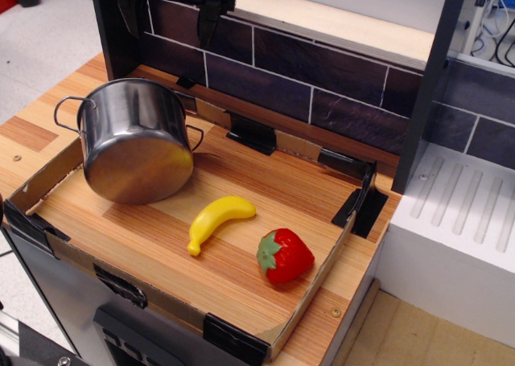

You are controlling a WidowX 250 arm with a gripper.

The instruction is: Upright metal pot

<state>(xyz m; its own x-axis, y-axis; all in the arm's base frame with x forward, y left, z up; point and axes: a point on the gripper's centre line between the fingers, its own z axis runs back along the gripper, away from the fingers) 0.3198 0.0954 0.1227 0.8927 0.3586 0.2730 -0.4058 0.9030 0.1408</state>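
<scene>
Shiny stainless-steel cylindrical pot (pixel 137 145) tipped on its side on wood-grain counter (pixel 241 261), smooth yellow banana (pixel 217 220), glossy red strawberry (pixel 283 256), black gripper (pixel 169 16) overhead, jaws apart

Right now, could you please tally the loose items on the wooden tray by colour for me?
Silver: 1, the metal pot, tipped with its base showing.
Yellow: 1, the toy banana.
Red: 1, the toy strawberry with a green leafy cap.
Total: 3
</scene>
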